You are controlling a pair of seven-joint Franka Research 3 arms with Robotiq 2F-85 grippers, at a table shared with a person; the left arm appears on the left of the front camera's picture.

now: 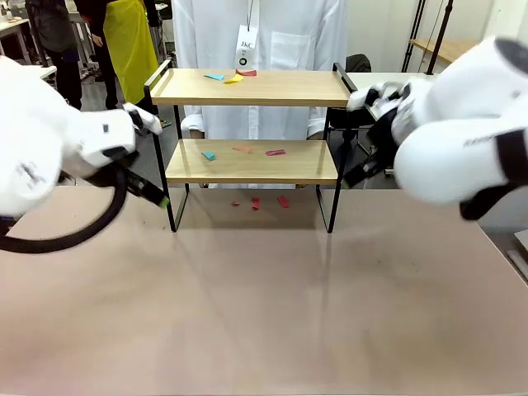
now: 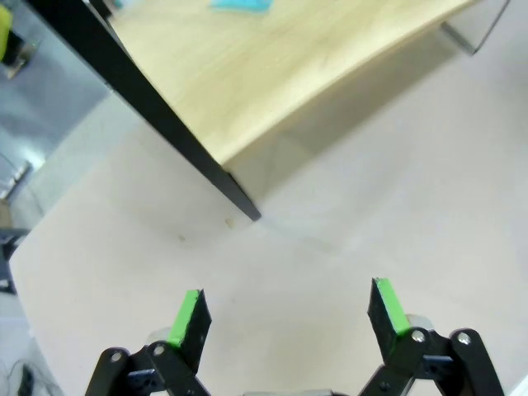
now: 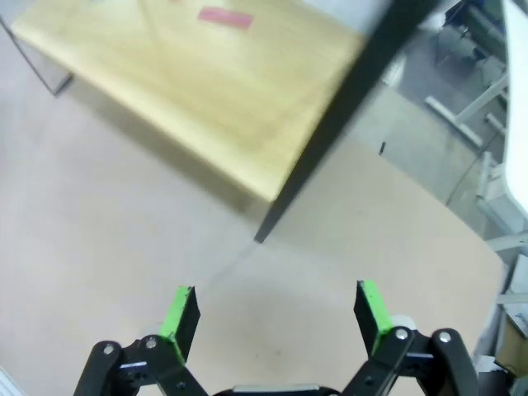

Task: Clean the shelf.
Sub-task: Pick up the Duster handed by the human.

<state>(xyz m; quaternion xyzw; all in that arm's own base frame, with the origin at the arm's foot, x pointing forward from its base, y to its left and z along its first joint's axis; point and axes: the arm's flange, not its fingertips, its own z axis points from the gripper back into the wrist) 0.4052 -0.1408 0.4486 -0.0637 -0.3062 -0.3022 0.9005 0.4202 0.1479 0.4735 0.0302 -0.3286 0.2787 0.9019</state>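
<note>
The left gripper [image 2: 289, 309] and right gripper [image 3: 276, 309] both stand wide and empty, their green rubbery pads above the matte table [image 1: 264, 313]. Just beyond each runs a thin black metal leg of the shelf [image 1: 247, 171], which sits upper middle in the front view. A careless reach could hook that frame and shove the light rack. The flat paper scraps [image 1: 275, 153] on smooth pale wood may slide rather than pinch.

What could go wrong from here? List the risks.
1. The left hand and right hand sit open close beside the shelf; a sideways move could knock it.
2. The scraps are flat; swiping may scatter them onto the table, where some already lie.
3. A person stands right behind the shelf.
</note>
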